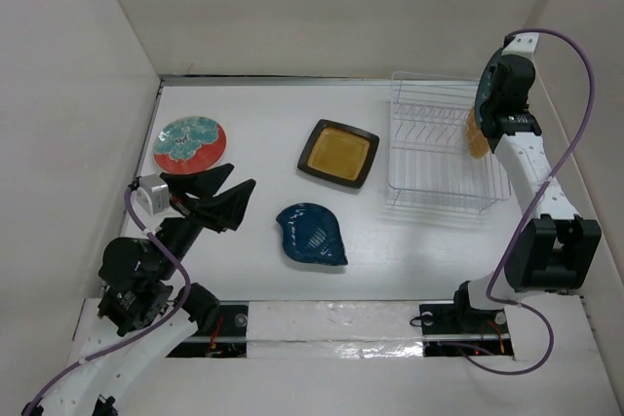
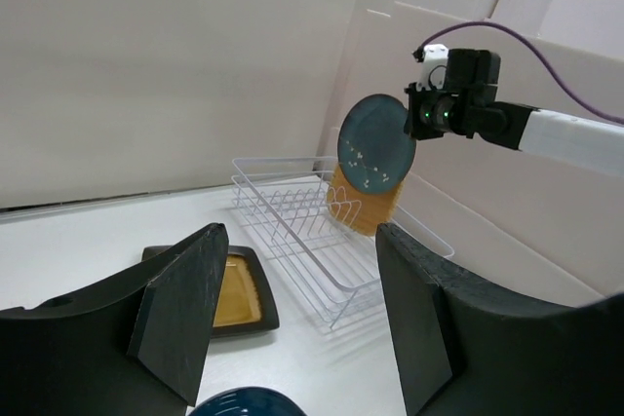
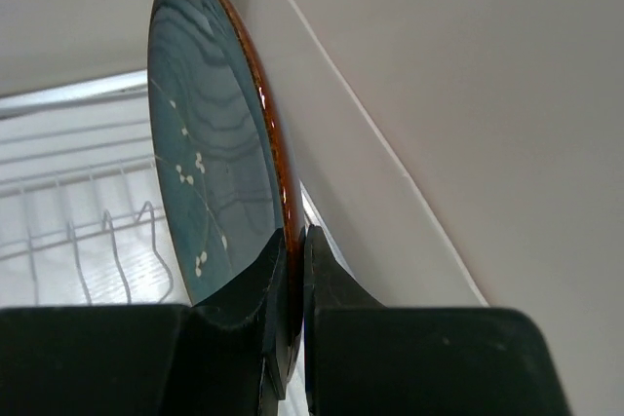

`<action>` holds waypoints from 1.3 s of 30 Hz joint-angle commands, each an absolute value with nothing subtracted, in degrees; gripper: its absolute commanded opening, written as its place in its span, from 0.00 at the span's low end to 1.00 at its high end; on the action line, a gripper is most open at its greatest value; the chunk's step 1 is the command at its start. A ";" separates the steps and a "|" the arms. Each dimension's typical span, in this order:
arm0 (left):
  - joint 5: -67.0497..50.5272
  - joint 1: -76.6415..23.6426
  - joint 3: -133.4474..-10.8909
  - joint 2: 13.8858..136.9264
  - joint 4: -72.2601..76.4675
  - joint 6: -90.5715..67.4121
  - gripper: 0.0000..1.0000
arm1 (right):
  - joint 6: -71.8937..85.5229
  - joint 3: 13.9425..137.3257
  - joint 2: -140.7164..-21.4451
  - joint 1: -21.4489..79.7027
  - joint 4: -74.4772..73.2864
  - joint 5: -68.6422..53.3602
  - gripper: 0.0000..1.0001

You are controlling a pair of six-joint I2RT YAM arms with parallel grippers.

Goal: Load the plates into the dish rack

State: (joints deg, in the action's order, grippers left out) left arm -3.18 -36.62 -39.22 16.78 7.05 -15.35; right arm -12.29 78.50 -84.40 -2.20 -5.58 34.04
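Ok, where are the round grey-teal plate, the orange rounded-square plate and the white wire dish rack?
round grey-teal plate [image 2: 375, 143]: left wrist view, centre of its face.
orange rounded-square plate [image 2: 370, 211]: left wrist view, visible lower part.
white wire dish rack [image 1: 434, 138]: top external view, middle wire slots.

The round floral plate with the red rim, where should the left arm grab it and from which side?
Probably its rim. The floral plate lies flat on the table, so only the edge offers a pinch. Come in low from its near-right side, where the open left gripper is, one finger above the rim, one below.
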 commanded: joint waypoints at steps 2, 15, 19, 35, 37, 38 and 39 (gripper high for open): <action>-3.43 -36.39 -40.43 15.56 9.76 -15.47 0.60 | -16.17 84.20 -82.61 -2.64 9.14 33.58 0.00; -3.60 -36.39 -40.43 15.99 9.84 -15.56 0.62 | -18.37 81.83 -86.13 -1.58 10.55 32.70 0.00; -3.60 -36.39 -40.34 16.17 9.84 -15.56 0.63 | -18.28 80.95 -87.54 -1.05 11.07 32.87 0.00; -3.60 -36.39 -40.25 16.52 9.93 -15.56 0.63 | -18.11 75.32 -87.98 0.09 16.00 35.07 0.00; -3.69 -36.39 -40.25 16.52 10.02 -15.64 0.63 | -18.02 76.46 -87.63 0.09 15.73 35.77 0.00; -3.69 -36.39 -40.25 16.52 10.02 -15.64 0.63 | -17.93 77.77 -87.37 0.09 15.38 36.12 0.00; -3.78 -36.39 -40.17 16.52 10.02 -15.64 0.63 | -18.10 78.48 -87.10 0.09 15.21 36.47 0.00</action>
State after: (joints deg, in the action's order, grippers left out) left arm -3.18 -36.62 -39.22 16.25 7.07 -15.38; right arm -17.15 73.87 -91.33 0.47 2.61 31.51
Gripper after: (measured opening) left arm 0.629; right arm 0.079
